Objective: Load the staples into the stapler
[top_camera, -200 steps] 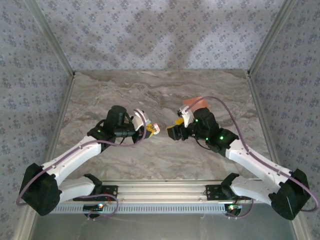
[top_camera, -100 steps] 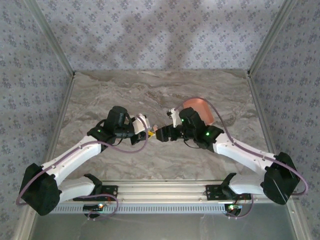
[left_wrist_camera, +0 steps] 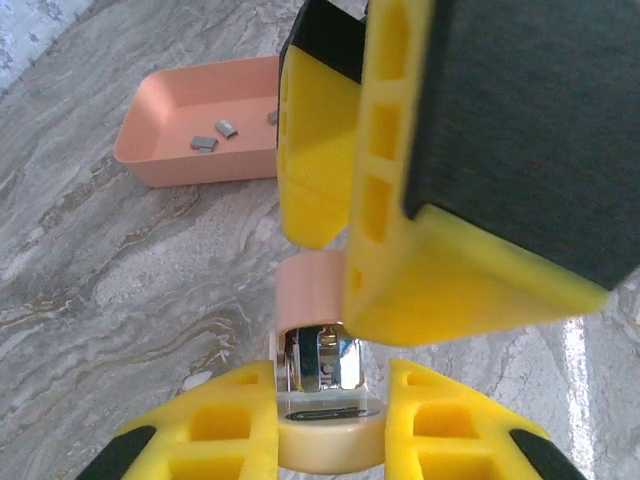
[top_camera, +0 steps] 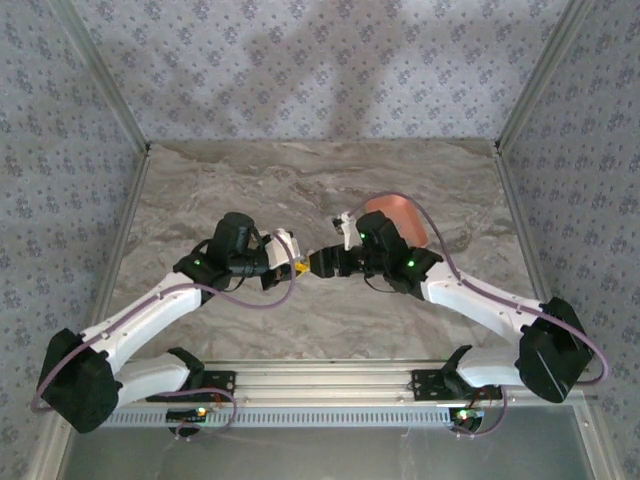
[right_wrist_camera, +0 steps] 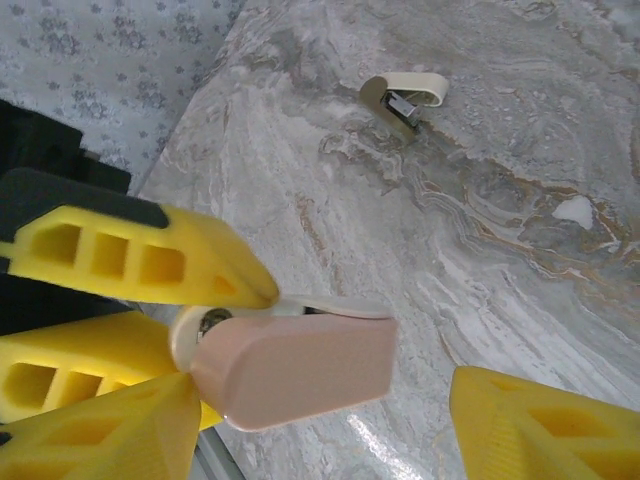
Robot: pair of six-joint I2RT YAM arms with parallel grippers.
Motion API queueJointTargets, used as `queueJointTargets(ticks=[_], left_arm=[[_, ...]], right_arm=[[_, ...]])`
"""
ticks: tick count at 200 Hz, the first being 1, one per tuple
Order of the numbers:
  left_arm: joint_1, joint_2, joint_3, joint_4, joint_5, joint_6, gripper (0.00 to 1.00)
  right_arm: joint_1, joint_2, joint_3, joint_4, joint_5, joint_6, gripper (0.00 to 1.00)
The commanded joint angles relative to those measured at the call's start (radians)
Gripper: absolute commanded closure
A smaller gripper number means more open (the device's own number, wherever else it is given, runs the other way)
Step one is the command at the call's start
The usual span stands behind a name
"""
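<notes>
My left gripper [left_wrist_camera: 328,400] is shut on the cream base of the tiny stapler [left_wrist_camera: 310,295], holding it above the table. The stapler's pink top [right_wrist_camera: 290,370] points away from it, and shiny metal shows under the lid. My right gripper [right_wrist_camera: 325,400] is open, its yellow fingers [left_wrist_camera: 320,160] standing on either side of the pink top. One finger is close against the top and the other is well apart. In the top view both grippers, left [top_camera: 293,266] and right [top_camera: 318,264], meet at mid-table. A few grey staples [left_wrist_camera: 215,135] lie in the salmon tray [left_wrist_camera: 170,165].
Another small stapler, cream and olive-brown, lies open on the marble table farther off. The salmon tray [top_camera: 400,215] sits behind the right arm. Patterned walls close the table on three sides.
My right arm has swung left until its open fingers straddle the stapler. The left gripper turned slightly and kept its hold.
</notes>
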Motion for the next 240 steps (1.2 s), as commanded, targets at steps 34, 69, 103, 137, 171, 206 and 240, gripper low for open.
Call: queueJointTargets(ticks=[34,69,103,137,171,206,240], left_arm=[[-0.006,-0.040,0.002,0.021,0.047,-0.011,1.00],[-0.007,-0.051,-0.041,0.154,0.052,-0.104,1.00],[-0.005,-0.056,-0.113,0.349,0.041,-0.240,1.00],[-0.007,-0.061,-0.162,0.478,0.017,-0.316,1.00],[-0.009,-0.073,-0.194,0.576,-0.005,-0.370,1.00],[-0.012,-0.091,-0.227,0.636,-0.024,-0.387,1.00],[-0.012,-0.102,-0.240,0.659,-0.038,-0.392,1.00]], right_arm=[[-0.130,-0.056,-0.124,0.077,-0.025,0.145,0.35],[-0.190,-0.081,-0.187,0.166,-0.096,0.220,0.35],[-0.242,-0.160,-0.272,0.316,-0.125,0.347,0.31],[-0.260,-0.203,-0.324,0.474,-0.117,0.514,0.29],[-0.244,-0.169,-0.314,0.511,-0.092,0.616,0.33],[-0.224,-0.089,-0.294,0.639,-0.097,0.701,0.37],[-0.202,-0.007,-0.261,0.732,-0.093,0.747,0.41]])
